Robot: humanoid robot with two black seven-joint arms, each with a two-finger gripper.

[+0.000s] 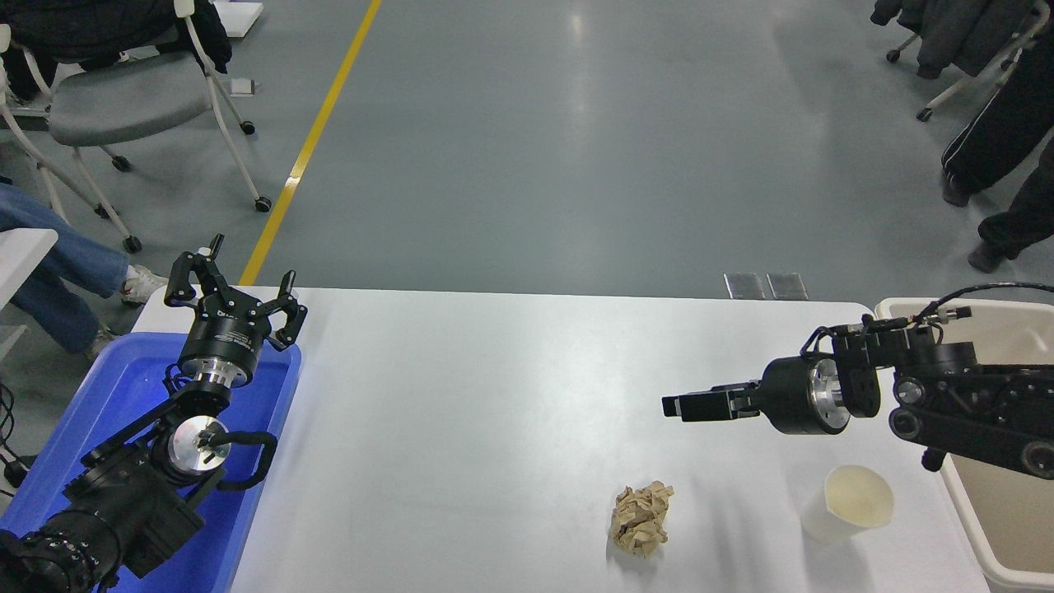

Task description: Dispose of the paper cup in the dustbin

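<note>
The paper cup [848,504] stands upright on the white table [494,412] near its front right, its cream inside showing. The beige dustbin [1009,511] stands just to the right of the cup, at the table's right edge. My right gripper [700,405] hangs low over the table, pointing left, above and to the left of the cup and not touching it. It is seen edge-on. My left gripper [239,280] is parked open and empty at the lower left, over the blue tub.
A crumpled tan paper ball [641,519] lies left of the cup. A bright blue tub [90,403] sits under the left arm. A person's legs [1000,148] are at the far right; a chair [123,91] and seated legs at the far left.
</note>
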